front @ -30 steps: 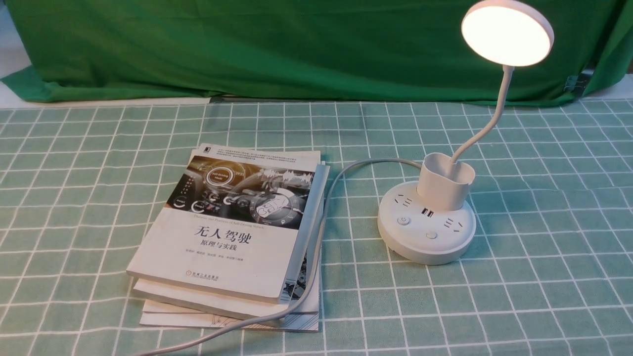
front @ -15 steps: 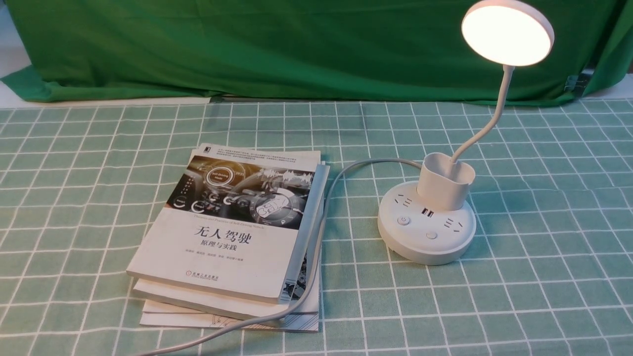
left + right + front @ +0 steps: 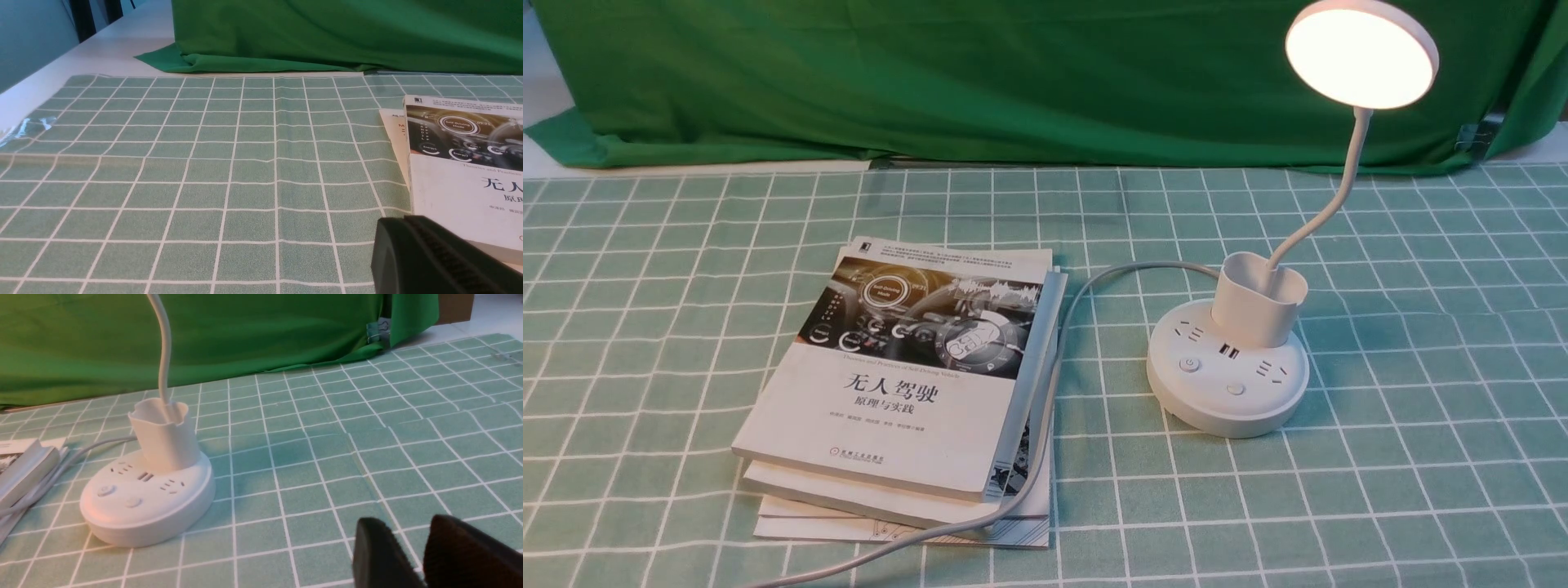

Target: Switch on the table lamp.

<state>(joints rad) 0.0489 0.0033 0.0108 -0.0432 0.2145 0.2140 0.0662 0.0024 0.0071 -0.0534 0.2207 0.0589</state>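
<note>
We log both grippers at the near edge, outside the front view. The left gripper (image 3: 433, 255) shows in its wrist view as one dark ribbed finger low over the checked cloth (image 3: 1421, 490), just beside the near left corner of the book stack (image 3: 907, 384); its fingers are pressed together, with nothing held. The right gripper (image 3: 412, 555) shows two dark fingers with a narrow gap between them, nothing held, apart from the lamp base with bare cloth between. The near right of the cloth is open squares out to its right edge, and the left half is bare from the books to the cloth's left edge, where white tabletop (image 3: 102, 53) shows. A grey cord (image 3: 1045, 416) runs from the near edge along the right side of the books and curves to the back of the table lamp (image 3: 1229, 384). The lamp stands right of centre, well apart from the cloth's edges, its round base flat with two buttons on the near side, a cup holder behind them, and the neck bending up to the far right. Its disc head is glowing. Farthest, a green drape (image 3: 1013, 82) closes the far edge.
</note>
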